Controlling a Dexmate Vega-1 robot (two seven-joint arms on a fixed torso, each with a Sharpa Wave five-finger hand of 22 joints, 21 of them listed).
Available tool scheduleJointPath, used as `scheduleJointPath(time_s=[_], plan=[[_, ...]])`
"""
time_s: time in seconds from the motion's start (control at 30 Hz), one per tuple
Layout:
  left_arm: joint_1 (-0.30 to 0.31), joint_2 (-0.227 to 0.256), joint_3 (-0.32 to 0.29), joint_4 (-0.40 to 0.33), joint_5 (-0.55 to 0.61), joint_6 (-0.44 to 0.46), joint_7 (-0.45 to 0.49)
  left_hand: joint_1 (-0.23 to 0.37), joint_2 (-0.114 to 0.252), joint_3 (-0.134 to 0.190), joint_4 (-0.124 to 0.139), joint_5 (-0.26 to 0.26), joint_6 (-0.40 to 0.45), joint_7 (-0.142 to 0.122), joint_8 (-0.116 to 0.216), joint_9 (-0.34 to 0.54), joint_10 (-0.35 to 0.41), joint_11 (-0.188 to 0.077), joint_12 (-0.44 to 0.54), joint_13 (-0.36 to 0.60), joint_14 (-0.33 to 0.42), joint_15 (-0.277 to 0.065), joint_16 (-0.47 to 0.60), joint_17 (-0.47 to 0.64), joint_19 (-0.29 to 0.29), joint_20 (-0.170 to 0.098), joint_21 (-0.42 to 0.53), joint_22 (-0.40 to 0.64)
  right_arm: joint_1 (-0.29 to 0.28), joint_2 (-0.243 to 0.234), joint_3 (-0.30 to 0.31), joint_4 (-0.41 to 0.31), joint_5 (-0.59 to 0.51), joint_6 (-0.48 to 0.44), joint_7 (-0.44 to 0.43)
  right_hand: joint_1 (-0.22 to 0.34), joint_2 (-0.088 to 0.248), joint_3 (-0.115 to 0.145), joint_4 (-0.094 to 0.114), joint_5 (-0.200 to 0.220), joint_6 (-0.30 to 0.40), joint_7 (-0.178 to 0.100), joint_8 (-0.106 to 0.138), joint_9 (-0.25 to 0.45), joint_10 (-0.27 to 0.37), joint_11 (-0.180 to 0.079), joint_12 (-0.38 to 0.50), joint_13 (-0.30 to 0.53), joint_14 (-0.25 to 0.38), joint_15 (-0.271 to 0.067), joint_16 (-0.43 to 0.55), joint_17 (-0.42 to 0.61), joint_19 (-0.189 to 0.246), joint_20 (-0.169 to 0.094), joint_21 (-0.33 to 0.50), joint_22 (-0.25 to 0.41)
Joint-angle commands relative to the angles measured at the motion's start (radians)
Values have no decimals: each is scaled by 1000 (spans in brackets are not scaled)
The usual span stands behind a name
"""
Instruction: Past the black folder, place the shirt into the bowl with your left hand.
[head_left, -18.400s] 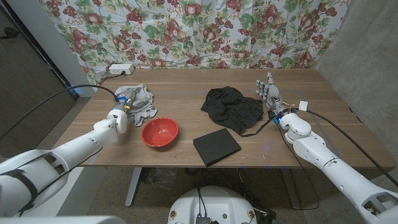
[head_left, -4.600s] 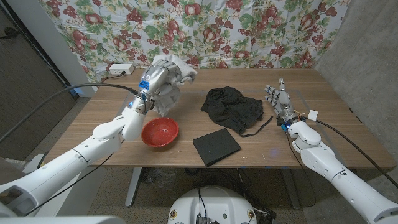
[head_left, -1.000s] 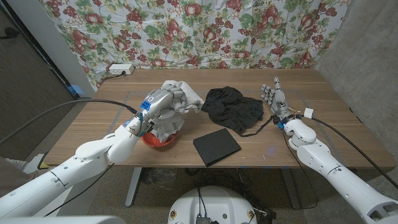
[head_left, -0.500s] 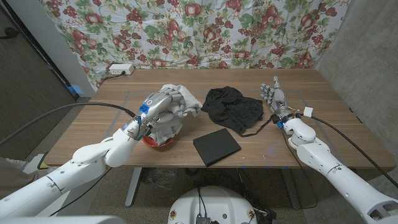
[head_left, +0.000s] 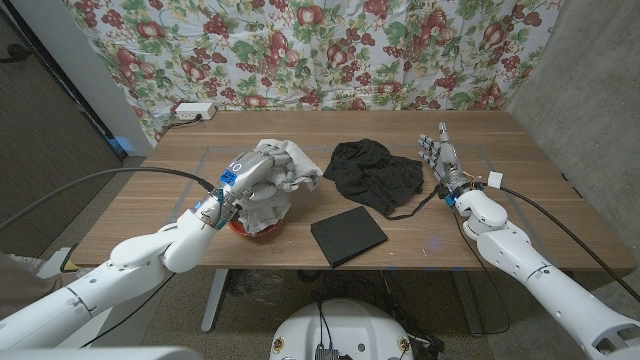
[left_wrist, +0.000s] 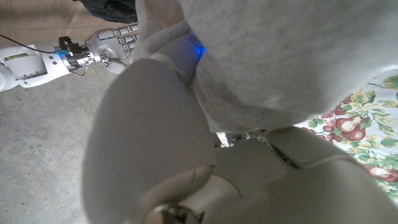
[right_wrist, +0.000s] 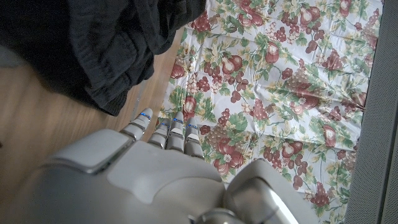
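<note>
The left hand (head_left: 255, 176) is raised on a reaching arm, fingers gripping cloth; the right hand (head_left: 440, 160) stands upright, fingers straight.

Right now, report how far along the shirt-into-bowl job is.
Done: the left hand has the grey shirt gathered up off the table and carried over the red bowl. In hand: the shirt hangs from that hand, its lower folds reaching down into the bowl. Left: let go so it settles in, then pull the hand clear. The right hand waits beside the black garment.
</note>
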Motion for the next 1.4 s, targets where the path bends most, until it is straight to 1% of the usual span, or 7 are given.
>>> scheduleJointPath(time_s=[0.03,0.2,0.33,0.53,0.6,1.03,1.4], plan=[[41,6,-25,-20,-1,17,-3,4,12,159,154,-3,9,1,-2,1,11,0,3,2,136,-142,9,96,-3,-125,5,1,2,1,-3,2,-1,-2,3,4,5,3,3,-4,1,0,0,3,-2,-8,-2,2,-1,-9,2,2,-1,-8,-4,3],[56,10,-32,-25,-3,10,0,3,13,159,154,-4,12,1,-3,-2,10,0,3,2,136,-143,8,95,-5,-124,4,-1,9,5,-8,7,-2,-2,7,4,5,3,3,-4,1,0,0,3,-2,-4,-2,2,-1,-9,2,3,-1,-8,-4,3],[65,7,-37,-25,-3,10,4,2,12,161,153,-7,25,-1,-4,-13,15,0,4,1,136,-144,9,97,1,-131,0,-8,10,5,-9,7,-4,-5,3,4,5,3,3,-4,2,0,0,3,-1,-3,-2,2,-2,-10,2,3,-1,-8,-4,3],[79,9,-45,-23,-1,9,10,1,11,163,152,-11,28,4,-5,-19,16,0,1,-2,139,-144,8,95,0,-128,-1,-13,11,3,-9,4,-5,-11,0,4,5,4,3,-5,1,0,0,3,-3,-5,-2,2,-2,-10,2,3,-1,-9,-4,3],[87,9,-51,-27,0,15,12,1,11,164,151,-12,35,4,-5,-25,19,1,1,-3,139,-143,8,96,4,-133,-2,-16,13,4,-10,5,-4,-12,1,4,5,4,3,-5,1,0,0,3,-3,-5,-2,2,-2,-9,2,3,-1,-9,-4,3],[137,14,-86,-47,11,42,26,1,12,168,151,-19,43,1,-2,-29,26,0,-1,-7,138,-143,6,103,-7,-130,4,-19,29,7,-19,14,-8,-18,12,3,6,4,3,-5,1,-1,0,3,-1,-1,-2,2,-2,-9,2,3,-1,-8,-4,3],[193,10,-112,-60,7,85,20,-3,11,171,152,-24,42,5,-4,-35,30,0,-1,-6,140,-146,4,101,-10,-131,-3,-30,37,1,-24,9,-7,-39,15,3,6,4,3,-5,1,0,0,3,-1,-6,-2,2,-2,-9,2,3,-1,-9,-4,3]])
